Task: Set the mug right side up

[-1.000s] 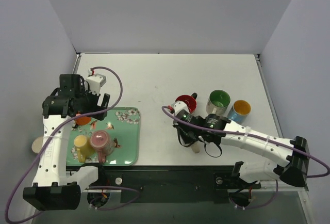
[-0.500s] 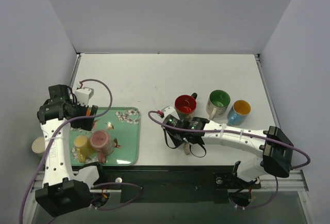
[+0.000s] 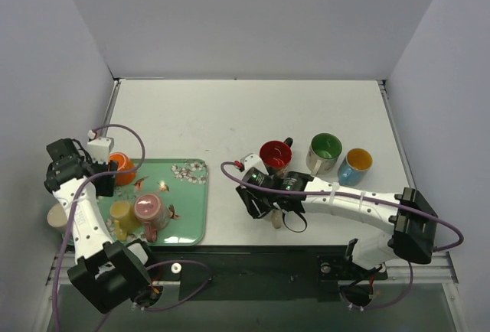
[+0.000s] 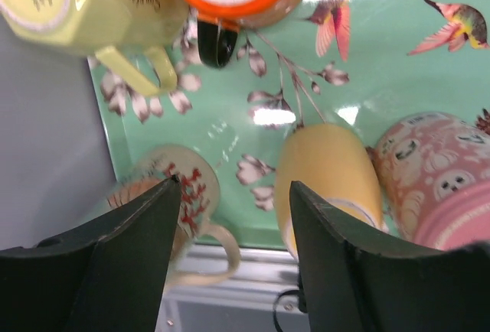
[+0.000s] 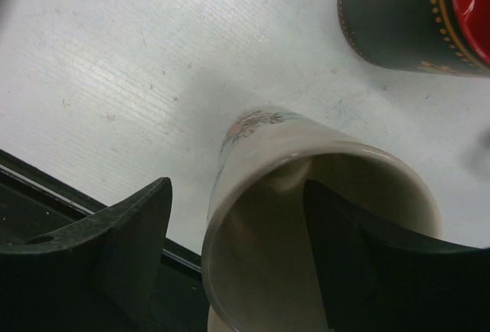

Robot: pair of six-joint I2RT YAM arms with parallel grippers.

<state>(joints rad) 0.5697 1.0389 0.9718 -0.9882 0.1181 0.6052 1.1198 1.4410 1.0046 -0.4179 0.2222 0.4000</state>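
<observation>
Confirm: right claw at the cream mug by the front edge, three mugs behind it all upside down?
Not upside down: the top view shows the red-lined mug, green-lined mug and blue mug with open mouths up. The right claw at the cream mug by the front edge is correct.

Right claw [image 3: 262, 203] at half-hidden cream mug [image 3: 278, 221], possibly upright, red mug [image 3: 274, 154] near

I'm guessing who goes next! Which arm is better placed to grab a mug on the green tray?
Left, probably. The left gripper hangs open over the green flowered tray near the tall yellow mug. The right gripper is away at the cream ceramic mug.
</observation>
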